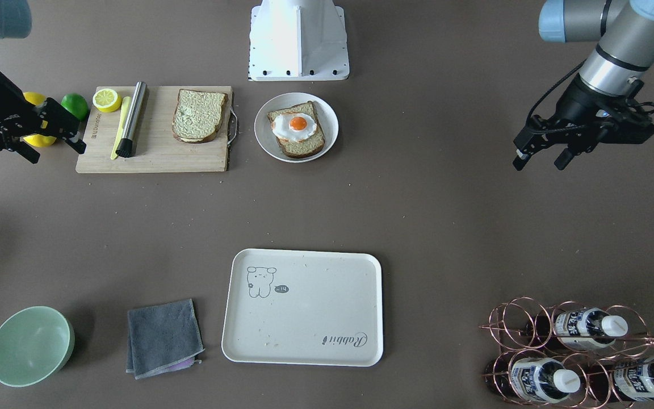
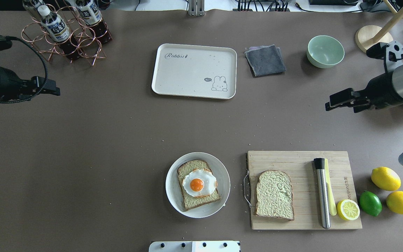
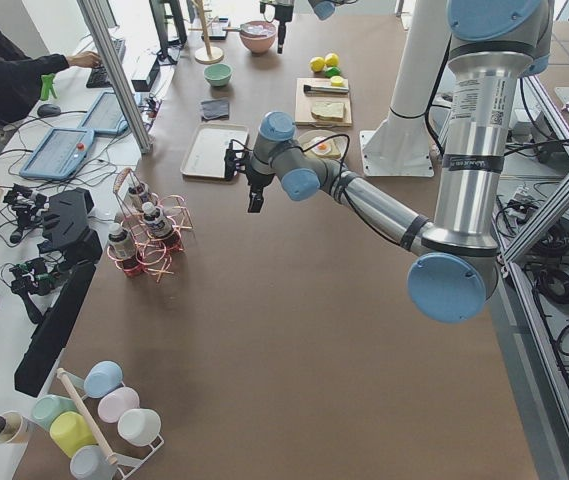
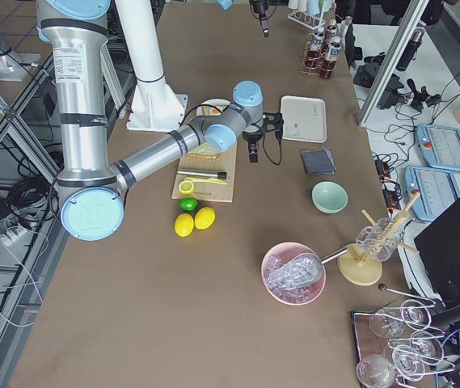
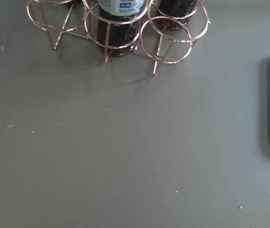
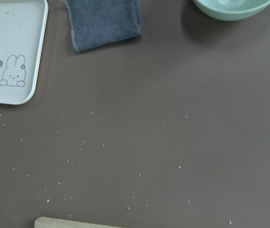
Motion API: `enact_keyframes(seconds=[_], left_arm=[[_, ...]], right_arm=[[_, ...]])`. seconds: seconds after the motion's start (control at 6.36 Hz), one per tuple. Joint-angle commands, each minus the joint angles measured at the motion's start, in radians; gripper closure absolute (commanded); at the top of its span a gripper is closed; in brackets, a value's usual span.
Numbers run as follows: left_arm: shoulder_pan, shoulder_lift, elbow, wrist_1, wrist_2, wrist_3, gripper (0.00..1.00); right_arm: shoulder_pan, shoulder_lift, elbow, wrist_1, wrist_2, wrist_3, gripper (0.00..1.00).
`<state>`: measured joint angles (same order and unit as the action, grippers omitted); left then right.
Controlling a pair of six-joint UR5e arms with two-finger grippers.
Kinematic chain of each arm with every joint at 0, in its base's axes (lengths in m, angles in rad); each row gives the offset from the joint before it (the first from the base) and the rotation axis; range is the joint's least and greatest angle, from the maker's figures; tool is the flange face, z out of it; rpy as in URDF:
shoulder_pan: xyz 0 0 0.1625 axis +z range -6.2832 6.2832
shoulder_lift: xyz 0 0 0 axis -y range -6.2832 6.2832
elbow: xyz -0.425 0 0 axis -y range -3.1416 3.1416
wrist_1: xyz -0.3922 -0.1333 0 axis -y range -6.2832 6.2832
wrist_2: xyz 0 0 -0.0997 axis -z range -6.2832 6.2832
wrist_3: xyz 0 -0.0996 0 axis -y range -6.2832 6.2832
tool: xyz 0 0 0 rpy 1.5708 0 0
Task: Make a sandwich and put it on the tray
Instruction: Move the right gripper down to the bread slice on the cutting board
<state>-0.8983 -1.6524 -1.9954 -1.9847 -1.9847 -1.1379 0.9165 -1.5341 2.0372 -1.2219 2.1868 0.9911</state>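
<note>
One bread slice (image 1: 304,145) lies on a round white plate (image 1: 261,122) with a fried egg (image 1: 294,126) on top; they also show in the overhead view (image 2: 198,183). The second bread slice (image 1: 199,115) lies on the wooden cutting board (image 1: 156,153). The cream tray (image 1: 315,307) with the drawing and "Rabbit" script sits bare across the table (image 2: 187,73). My left gripper (image 1: 538,163) is open and empty, above bare table on my left. My right gripper (image 1: 56,153) is open and empty, beside the board's outer end.
On the board lie a steel-handled tool (image 1: 131,119) and a lemon half (image 1: 107,99). A lime (image 2: 370,203) and two lemons (image 2: 385,178) lie beside it. A green bowl (image 1: 30,345), a grey cloth (image 1: 163,337) and a copper bottle rack (image 1: 582,352) flank the tray.
</note>
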Motion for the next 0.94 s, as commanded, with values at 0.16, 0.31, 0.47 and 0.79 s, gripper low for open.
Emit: enact_keyframes(seconds=[0.16,0.31,0.47,0.79], left_arm=[[0.070,-0.007,-0.028,0.003,0.064,-0.066,0.03],[0.068,-0.007,-0.029,0.006,0.064,-0.066,0.03],[0.068,-0.010,-0.028,0.007,0.064,-0.065,0.03],[0.070,-0.012,-0.022,0.007,0.064,-0.065,0.03]], right_arm=[[-0.326,-0.008,0.012,0.142,-0.230,0.306,0.00],[-0.417,-0.008,0.008,0.145,-0.316,0.326,0.00],[-0.454,-0.009,0.011,0.156,-0.318,0.357,0.00],[-0.498,-0.070,0.008,0.235,-0.335,0.389,0.01]])
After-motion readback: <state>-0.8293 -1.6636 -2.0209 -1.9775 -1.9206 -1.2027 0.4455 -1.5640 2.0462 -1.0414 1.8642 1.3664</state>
